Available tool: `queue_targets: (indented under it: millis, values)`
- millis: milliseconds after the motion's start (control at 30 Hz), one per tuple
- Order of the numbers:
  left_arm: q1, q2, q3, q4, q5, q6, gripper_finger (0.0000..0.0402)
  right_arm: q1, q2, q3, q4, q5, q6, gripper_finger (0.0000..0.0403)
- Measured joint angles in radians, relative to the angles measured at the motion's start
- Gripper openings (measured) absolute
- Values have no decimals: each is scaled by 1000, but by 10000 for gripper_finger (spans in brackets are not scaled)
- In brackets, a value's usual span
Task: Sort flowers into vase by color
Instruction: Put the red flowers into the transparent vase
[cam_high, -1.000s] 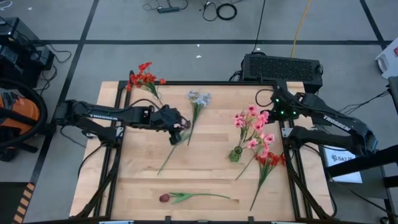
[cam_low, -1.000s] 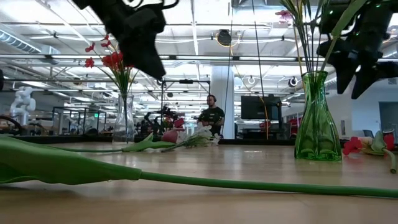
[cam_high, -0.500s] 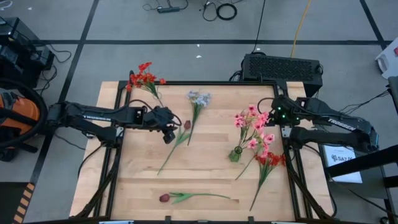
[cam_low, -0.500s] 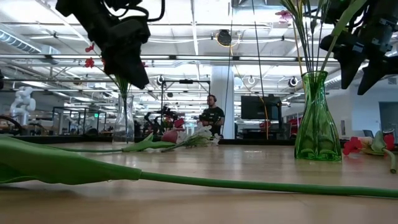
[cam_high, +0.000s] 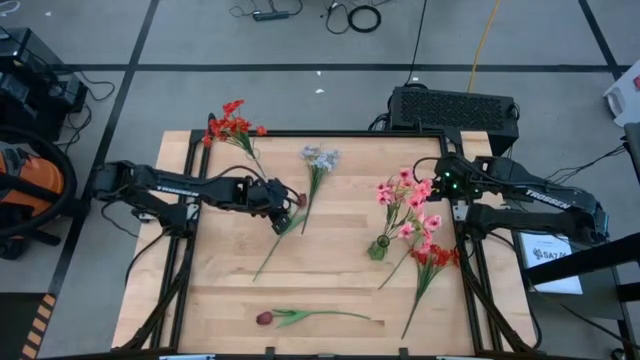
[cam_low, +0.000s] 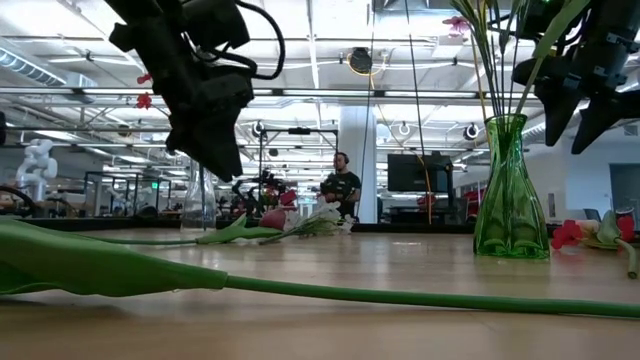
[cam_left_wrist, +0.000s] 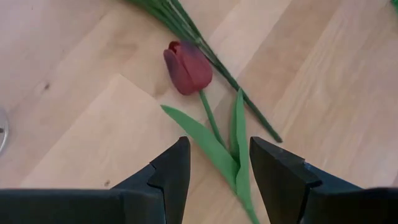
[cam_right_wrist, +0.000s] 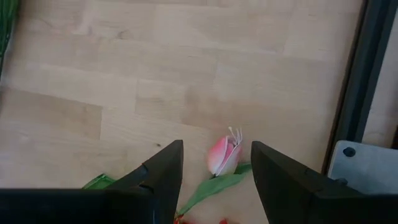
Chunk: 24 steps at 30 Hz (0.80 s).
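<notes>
A dark red tulip (cam_high: 299, 200) (cam_left_wrist: 187, 67) lies flat on the table, its stem running toward the near left. My left gripper (cam_high: 282, 203) (cam_left_wrist: 219, 142) hangs open just above its leaves (cam_left_wrist: 229, 158), one finger on either side, touching nothing. A pale grey-blue bunch (cam_high: 320, 157) lies beside the tulip. Red clusters (cam_high: 233, 125) stand in a clear vase (cam_low: 199, 190) at the far left. Pink blossoms (cam_high: 405, 200) stand in a green vase (cam_high: 378, 248) (cam_low: 510, 190). My right gripper (cam_high: 438, 183) (cam_right_wrist: 216, 144) is open over a fallen pink blossom (cam_right_wrist: 222, 155) by the right edge.
A second dark red tulip (cam_high: 264, 318) lies along the near edge; its stem (cam_low: 420, 297) crosses the low view's foreground. A red cluster (cam_high: 436, 257) lies on the table at the near right of the green vase. Bare wood shows in the table's middle (cam_high: 330, 265).
My left gripper has drawn back a little toward the table's left edge, uncovering the tulip's head, and then come down toward the tulip's stem, staying open. My right gripper has hardly moved. No flower has moved.
</notes>
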<state>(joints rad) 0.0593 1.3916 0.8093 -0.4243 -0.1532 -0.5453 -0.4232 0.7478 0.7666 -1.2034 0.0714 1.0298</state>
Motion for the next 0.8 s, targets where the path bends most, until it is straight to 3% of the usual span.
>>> queue_targets:
  millis: [233,400,800]
  values:
    - [0,0,0,15,0,7,171,0,-1,0,7,88,-2,180]
    - [0,0,0,42,0,8,171,8,-1,0,11,-64,85,180]
    - [0,0,0,50,0,36,171,268,-1,58,-83,-87,373,136]
